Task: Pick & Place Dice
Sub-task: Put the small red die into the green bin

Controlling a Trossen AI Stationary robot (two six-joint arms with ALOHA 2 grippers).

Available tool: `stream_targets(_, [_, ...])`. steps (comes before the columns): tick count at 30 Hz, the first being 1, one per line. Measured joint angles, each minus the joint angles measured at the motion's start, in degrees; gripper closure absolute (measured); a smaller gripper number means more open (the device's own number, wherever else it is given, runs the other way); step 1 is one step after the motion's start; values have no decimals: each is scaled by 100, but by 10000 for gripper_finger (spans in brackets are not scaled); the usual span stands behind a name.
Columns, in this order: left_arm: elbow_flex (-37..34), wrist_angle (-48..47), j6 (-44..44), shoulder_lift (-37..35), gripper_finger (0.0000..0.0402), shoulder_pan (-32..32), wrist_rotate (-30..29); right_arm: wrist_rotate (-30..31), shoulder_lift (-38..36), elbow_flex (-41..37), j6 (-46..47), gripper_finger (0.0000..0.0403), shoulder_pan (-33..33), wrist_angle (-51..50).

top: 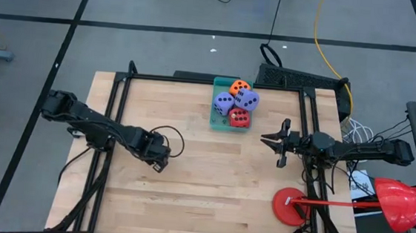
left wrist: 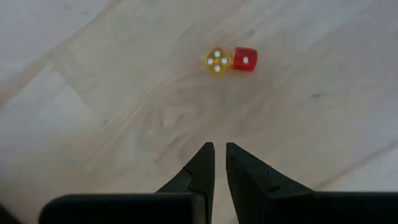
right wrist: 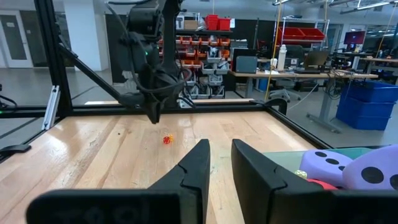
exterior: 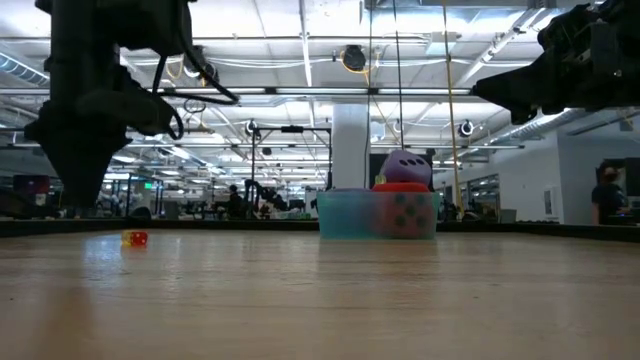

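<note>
Four soft dice sit piled in the teal tray [top: 216, 121] near the table's far edge: an orange die [top: 238, 87], two lavender dice [top: 224, 101] [top: 247, 99] and a red die [top: 239, 117]. My left gripper [left wrist: 220, 149] hangs over the table's left-middle, fingers a narrow gap apart, holding nothing. Ahead of it on the wood lie two tiny dice side by side, one yellow [left wrist: 216, 61] and one red [left wrist: 244, 59]. My right gripper [right wrist: 221, 148] hovers right of the tray, pointing toward the table's left, narrowly open and empty.
A red round base [top: 290, 206] with a red handle lies at the table's near right corner. A black frame [top: 196, 80] runs around the tabletop. Bare wood stretches between the two arms and along the near edge. The low view shows the tray [exterior: 345, 222] with a lavender die [exterior: 405, 167] on top.
</note>
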Motion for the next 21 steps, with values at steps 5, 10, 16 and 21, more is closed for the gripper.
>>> stream_targets(5, [-136, 402, 17, 78, 355, 172, 22, 0, 0, 0, 0, 344, 1, 0])
stream_targets(10, [-147, 556, 178, 259, 355, 355, 28, 0, -1, 0, 0, 344, 1, 1])
stream_targets(16, [-139, 996, 367, 661, 355, 534, 210, 0, 4, 0, 0, 344, 1, -6])
stream_targets(21, [-131, 1316, 420, 909, 355, 653, 292, -1, 26, -14, 1, 344, 1, 21])
